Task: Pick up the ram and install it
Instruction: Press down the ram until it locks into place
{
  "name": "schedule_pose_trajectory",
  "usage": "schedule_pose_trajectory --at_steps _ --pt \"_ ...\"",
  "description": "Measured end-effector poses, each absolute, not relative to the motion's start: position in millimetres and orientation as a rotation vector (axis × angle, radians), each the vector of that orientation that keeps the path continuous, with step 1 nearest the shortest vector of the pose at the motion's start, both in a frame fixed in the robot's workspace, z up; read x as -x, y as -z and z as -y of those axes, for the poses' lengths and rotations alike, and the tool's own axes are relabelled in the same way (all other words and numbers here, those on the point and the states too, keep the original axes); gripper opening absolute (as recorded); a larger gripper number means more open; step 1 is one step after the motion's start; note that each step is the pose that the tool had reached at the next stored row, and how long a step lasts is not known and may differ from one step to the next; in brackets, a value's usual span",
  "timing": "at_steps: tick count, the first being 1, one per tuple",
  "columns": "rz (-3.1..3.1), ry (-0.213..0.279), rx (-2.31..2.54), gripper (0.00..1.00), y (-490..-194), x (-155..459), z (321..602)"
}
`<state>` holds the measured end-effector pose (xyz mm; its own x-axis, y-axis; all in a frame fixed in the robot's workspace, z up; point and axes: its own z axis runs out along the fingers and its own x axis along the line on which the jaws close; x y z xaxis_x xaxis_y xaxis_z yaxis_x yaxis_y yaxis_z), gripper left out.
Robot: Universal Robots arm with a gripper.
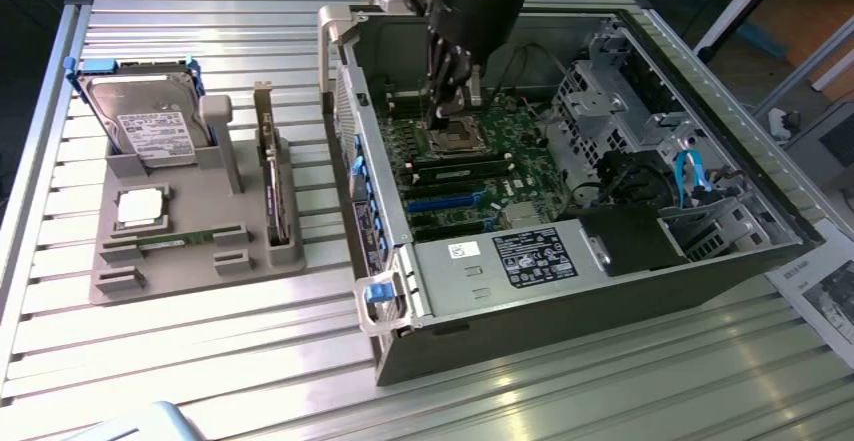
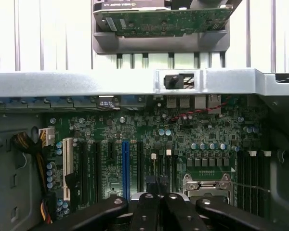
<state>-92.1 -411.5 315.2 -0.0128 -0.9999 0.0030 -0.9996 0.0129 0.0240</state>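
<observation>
We see the gripper (image 1: 447, 111) lowered into the open computer case (image 1: 574, 291), its jaws pressed together above the motherboard (image 1: 467, 161), close to the processor socket (image 1: 451, 139). In the wrist view the dark fingers (image 2: 151, 211) meet at the middle of the gripper (image 2: 156, 204); nothing sits between them. Beyond them lie the green motherboard (image 2: 183, 130), a blue slot (image 2: 125, 163) among black ones, and the metal-framed socket (image 2: 207, 185).

A ram (image 1: 461, 168) stick lies seated in a slot on the board, just past the socket toward the power supply (image 1: 534, 256). Another thin green stick (image 1: 187, 238) rests low in the grey holder (image 1: 200, 261), which stands well apart from the case on the exterior view's left.

That holder also carries a hard drive (image 1: 147, 111) standing tilted at its far end, a square silver processor chip (image 1: 142, 207) lying flat, and an expansion card (image 1: 274, 191) set on edge along the side nearest the case. In the wrist view the same card (image 2: 164, 21) shows beyond the case wall (image 2: 86, 82).

Everything sits on a counter (image 1: 200, 361) of ribbed pale metal slats — long grooves running across it, catching bright light. A printed sheet (image 1: 827, 291) lies at the exterior view's right edge, and beyond the counter we make out a wood-toned floor (image 1: 787, 11) and metal frame legs (image 1: 747, 6).
</observation>
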Motion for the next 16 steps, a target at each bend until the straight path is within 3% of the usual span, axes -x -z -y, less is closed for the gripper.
schedule_pose_trajectory --at_steps 16 --pt "2.216 0.036 -2.188 0.10 -335 92 411"
